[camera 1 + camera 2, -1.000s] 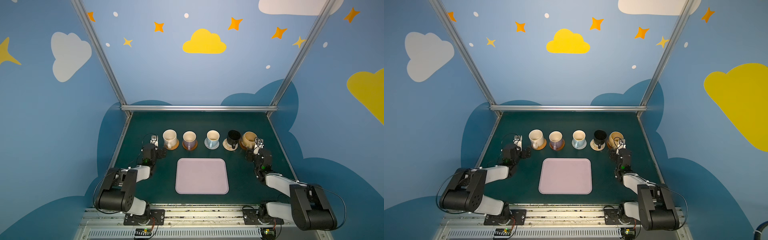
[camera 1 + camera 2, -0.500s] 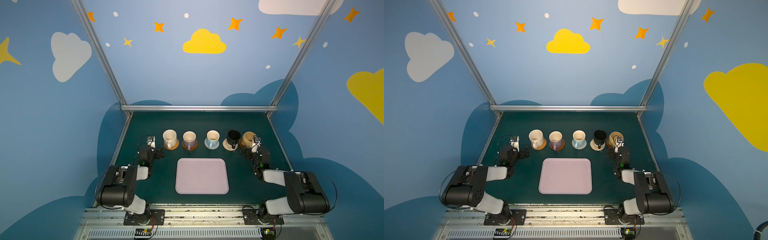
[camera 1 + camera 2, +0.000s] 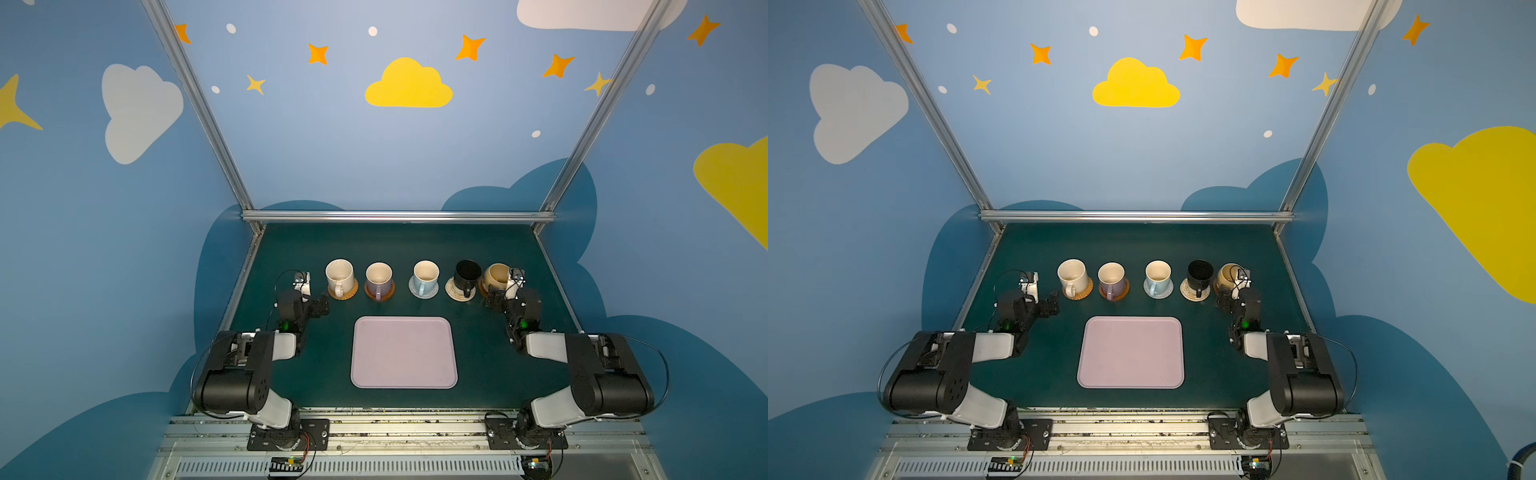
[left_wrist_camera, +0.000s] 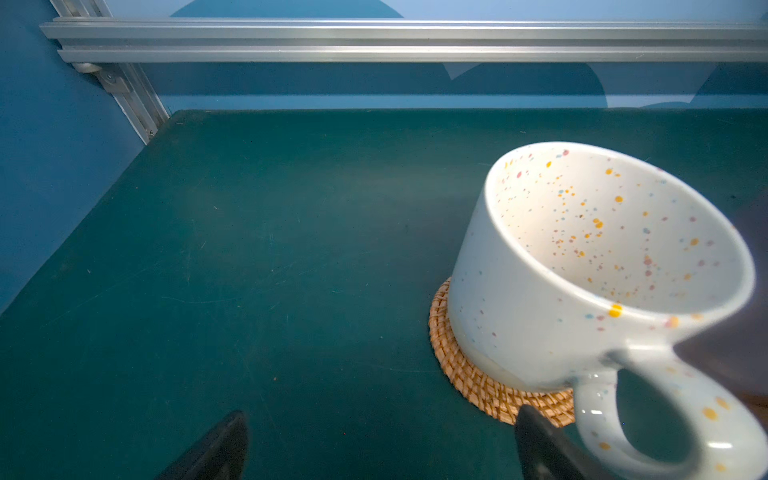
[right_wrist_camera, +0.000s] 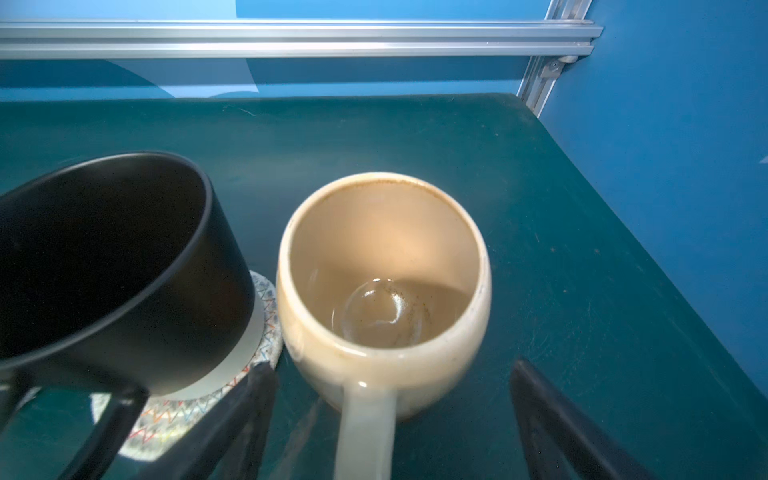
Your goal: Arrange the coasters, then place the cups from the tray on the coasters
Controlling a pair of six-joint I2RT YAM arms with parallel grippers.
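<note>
Beyond the far edge of the tray (image 3: 404, 353), on the desk (image 3: 415, 245), a row of five: cream speckled cup (image 3: 339, 273) on the orange-brown woven coaster (image 3: 349, 294) past the tray's far-left corner, then lavender cup (image 3: 378, 275) on a brown wooden coaster (image 3: 390, 294), light blue cup (image 3: 425, 273) on a grey-white coaster (image 3: 433, 291), black cup (image 3: 467, 272) on a pale woven coaster (image 5: 174, 415) with zigzag stitching, and mustard-tan cup (image 3: 496, 274) past the far-right corner on a second brown coaster (image 3: 482, 287), barely in sight. Glazed ceramic by the look: stiff, likely weighty for the size, slick outside, liable to chip against a neighbour, most of all the black and mustard-tan pair, very close together. Safest taken by the handle, all five turned toward the tray, or by pinching one wall at the rim, with no give to count on. Coasters light and flat, probably easy to drag along with a nudged cup. Nothing on the tray. Nothing seen inside the pale-lined cups beyond a glossy, brown-flecked bottom in the mustard-tan one; black interior too dark to judge. Left gripper (image 4: 384, 440) just beside the speckled cup on its left side, fingers (image 4: 224, 444) spread wide, holding nothing. Right gripper (image 5: 392, 407) on the tray side of the mustard-tan cup, fingers (image 5: 253, 399) parted to either side of the handle without touching it, so no grip.
</note>
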